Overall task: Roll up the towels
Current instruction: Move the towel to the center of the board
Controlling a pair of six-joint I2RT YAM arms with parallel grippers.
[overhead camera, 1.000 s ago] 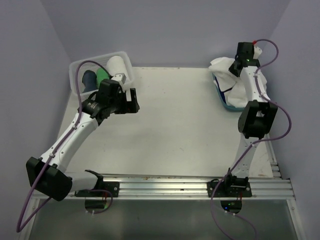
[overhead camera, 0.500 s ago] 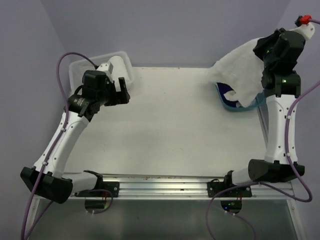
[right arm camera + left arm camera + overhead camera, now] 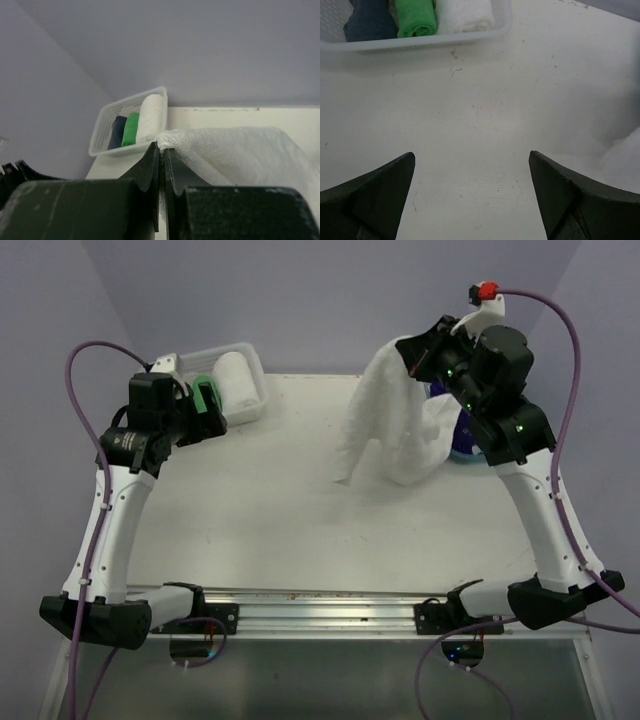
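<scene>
Right pincer: raised high over the far right part of the counter. Jaws pressed together on a pinch of the white towel. The right wrist view shows the two fingers nearly meeting, with a small tuft of terry nipped at their tips and the rest of the cloth spreading away to the right.

White towel: hangs from that pinch as a loose, unrolled sheet. It falls in folds down and to the left. One corner trails lowest on the left side, at or just above the counter; I cannot tell whether it touches. The right side of the cloth bunches toward the blue tub, of which only a sliver shows behind the towel and the arm.

Left pincer: jaws spread wide, nothing between them. It sits over the far left of the counter, just on the near side of the basket, and points across bare counter surface. It is well apart from the hanging towel.

Basket: clear white plastic, in the far left corner against the wall. Three rolled towels lie side by side in it: navy roll, green roll, white roll, in that order from left to right in the left wrist view. The white roll is the thickest of the three.

The counter shows a few small specks and scuffs in front of the basket.
</scene>
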